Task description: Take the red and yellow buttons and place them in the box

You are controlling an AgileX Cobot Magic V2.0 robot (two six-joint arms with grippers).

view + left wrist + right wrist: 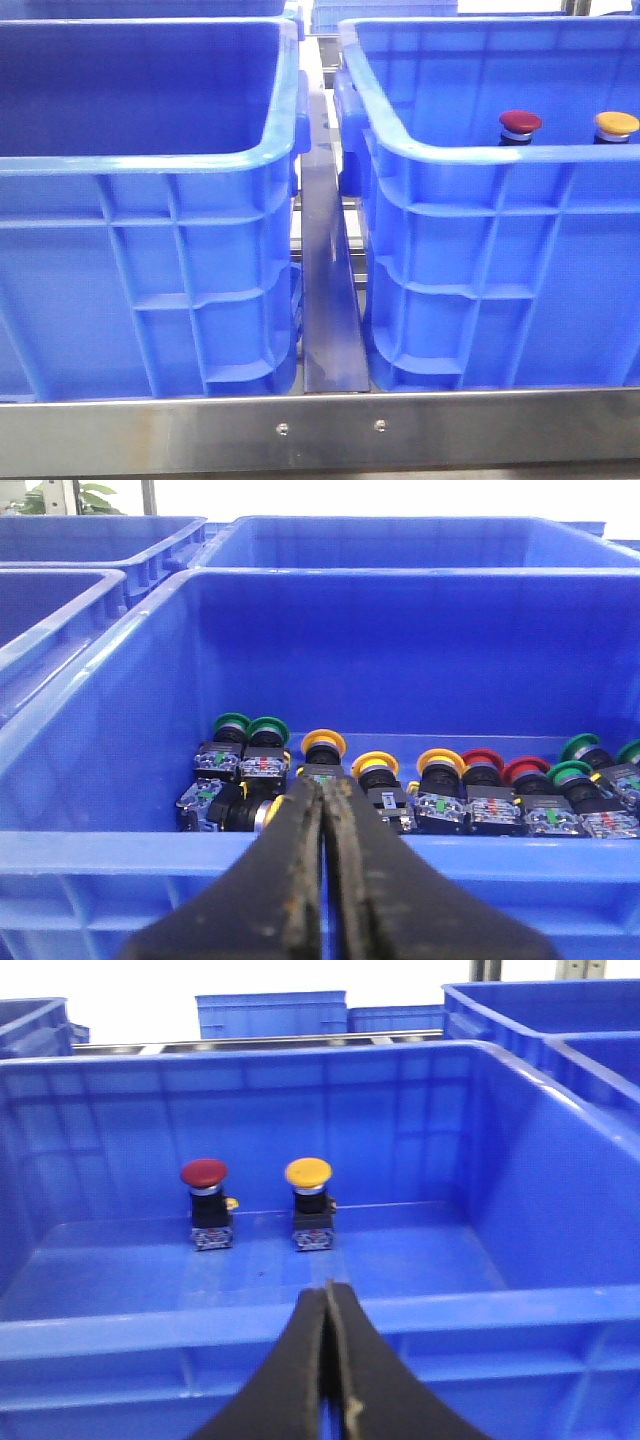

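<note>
A dark red button [520,123] and a yellow-orange button [616,125] stand upright side by side inside the right blue box [470,150]. The right wrist view shows them on the box floor, the red one [205,1174] beside the yellow one [308,1173]. My right gripper [328,1290] is shut and empty, outside the box's near rim. My left gripper [322,785] is shut and empty, outside the near rim of another blue crate [150,630] that holds several green, yellow and red buttons. Neither gripper shows in the front view.
A second blue crate [150,165] stands at the left in the front view, its floor hidden. A metal rail [325,300] runs between the two crates. A steel edge [320,430] fronts the table. More blue crates [270,1010] stand behind.
</note>
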